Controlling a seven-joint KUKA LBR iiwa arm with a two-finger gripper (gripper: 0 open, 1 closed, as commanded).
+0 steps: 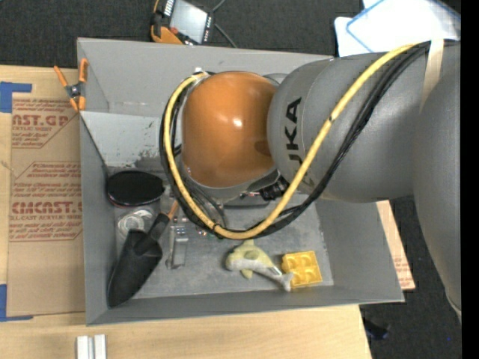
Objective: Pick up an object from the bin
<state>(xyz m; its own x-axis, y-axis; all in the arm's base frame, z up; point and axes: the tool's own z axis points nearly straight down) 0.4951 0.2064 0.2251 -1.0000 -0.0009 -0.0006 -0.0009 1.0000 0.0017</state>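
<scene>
Part of my gripper (177,249) shows as a grey metal piece below the orange dome, low over the bin floor at the front left. Just left of it lies a black, pointed trowel, reaching toward the front left corner. Its upper end is close beside the gripper; I cannot tell whether they touch. A small clear round thing (135,221) lies above the black object. Behind that rests a black round lid (135,188).
A pale yellow-green toy with a tail (252,261) and a yellow studded block (302,268) lie near the front wall, right of the gripper. The arm and its orange dome cover the middle and back of the bin.
</scene>
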